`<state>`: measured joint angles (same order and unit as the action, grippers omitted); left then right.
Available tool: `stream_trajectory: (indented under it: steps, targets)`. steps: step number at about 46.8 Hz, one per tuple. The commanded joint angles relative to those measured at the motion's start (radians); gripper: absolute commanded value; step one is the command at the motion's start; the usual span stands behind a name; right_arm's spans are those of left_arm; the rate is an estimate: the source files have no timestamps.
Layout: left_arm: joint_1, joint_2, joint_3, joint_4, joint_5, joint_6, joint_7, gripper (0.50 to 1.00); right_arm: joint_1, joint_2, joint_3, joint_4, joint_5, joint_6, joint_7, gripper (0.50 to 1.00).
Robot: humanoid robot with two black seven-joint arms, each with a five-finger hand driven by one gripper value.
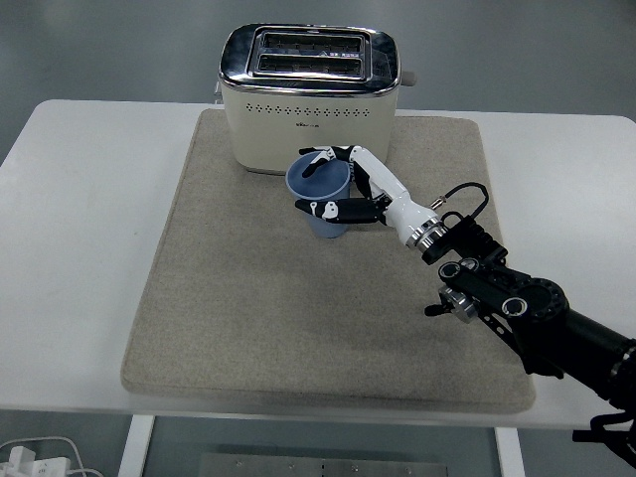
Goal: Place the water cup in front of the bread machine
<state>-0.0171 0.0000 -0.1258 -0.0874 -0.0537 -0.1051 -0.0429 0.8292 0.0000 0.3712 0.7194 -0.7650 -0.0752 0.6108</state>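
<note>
White table (pixel 79 298), near edge at bottom; 1 beige mat (pixel 248 318) covers its middle. 1 black arm (pixel 537 318) enters from the right. Right hand (pixel 350 191), white and black, fingers wrapped around the water cup (pixel 320 194) from its right side, thumb low, other fingers at the rim. 1 cup: blue, plain, open top, upright or perhaps slightly tilted; base contact with the mat unclear. It sits just in front of the toaster (pixel 310 89), right of its centre. 1 toaster: cream body, chrome top, 2 slots, at the mat's far edge.
</note>
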Motion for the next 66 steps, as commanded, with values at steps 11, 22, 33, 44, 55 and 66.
stream_trajectory:
  steps: [11, 22, 33, 44, 55, 66]
  targets:
    - [0.000, 0.000, 0.000, 0.000, 0.000, -0.001, 0.000, 1.000, -0.012, 0.000, 0.000, 0.000, 0.003, 0.000, 0.000, 0.500]
    - [0.000, 0.000, 0.000, 0.000, 0.000, 0.001, 0.000, 1.000, -0.012, 0.000, 0.000, 0.000, 0.004, 0.000, 0.000, 0.543]
    - [0.000, 0.000, 0.000, 0.000, 0.000, 0.001, 0.000, 1.000, -0.012, 0.000, 0.003, 0.000, 0.004, 0.002, 0.000, 0.688]
    - [0.000, 0.000, 0.000, 0.000, 0.000, -0.001, 0.000, 1.000, -0.012, 0.000, 0.003, 0.000, 0.004, 0.002, 0.000, 0.719]
    - [0.000, 0.000, 0.000, 0.000, 0.000, 0.001, 0.000, 1.000, -0.013, 0.000, 0.008, 0.002, 0.004, 0.003, 0.000, 0.748]
    - [0.000, 0.000, 0.000, 0.000, 0.000, -0.001, 0.000, 1.000, -0.018, 0.000, 0.009, 0.005, 0.006, 0.012, 0.000, 0.780]
